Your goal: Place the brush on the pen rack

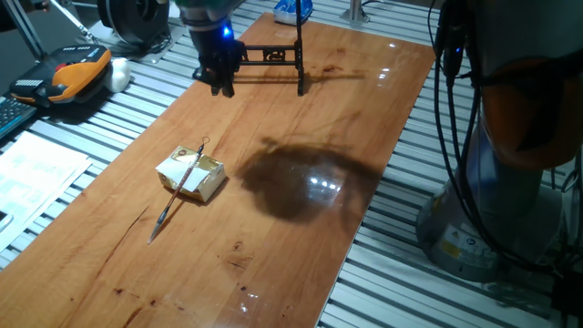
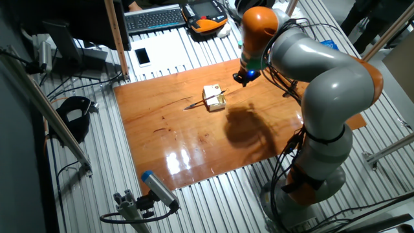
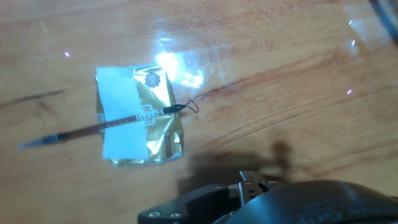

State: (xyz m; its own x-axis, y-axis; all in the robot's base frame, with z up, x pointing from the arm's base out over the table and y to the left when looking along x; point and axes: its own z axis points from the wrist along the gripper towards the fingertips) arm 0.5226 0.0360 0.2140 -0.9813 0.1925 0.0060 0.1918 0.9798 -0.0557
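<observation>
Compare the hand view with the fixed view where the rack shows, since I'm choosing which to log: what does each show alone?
Only the hand view clearly shows the print on the box top. Only the fixed view shows the rack, the gripper hanging beside it, and clutter off the table. Both show the brush lying across the box, its tip resting on the table past the box edge.

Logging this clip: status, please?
Gripper up near the rack, holding nothing; jaws unclear. Brush lies across the box, tip on the table. Path clear.
</observation>
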